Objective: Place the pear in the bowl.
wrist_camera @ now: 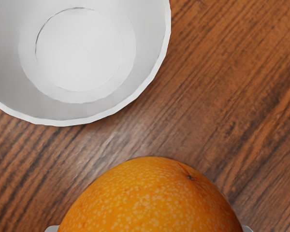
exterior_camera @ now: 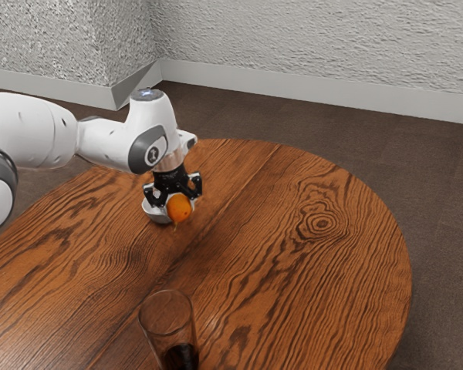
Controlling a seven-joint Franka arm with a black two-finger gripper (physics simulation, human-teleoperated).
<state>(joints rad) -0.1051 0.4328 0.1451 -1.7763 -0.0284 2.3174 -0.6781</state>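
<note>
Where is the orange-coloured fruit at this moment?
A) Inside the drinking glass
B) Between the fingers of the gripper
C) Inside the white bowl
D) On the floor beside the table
B: the fruit sits outside the bowl's rim, with the gripper closed on it, the tips of its fingers showing at two sides of it.

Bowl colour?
Plain white: the bowl shows it best in the wrist view.

The bowl (wrist_camera: pixel 77 48) is white, the fruit (wrist_camera: pixel 150 203) speckled orange, the table (exterior_camera: pixel 278 231) dark-grained brown
</note>
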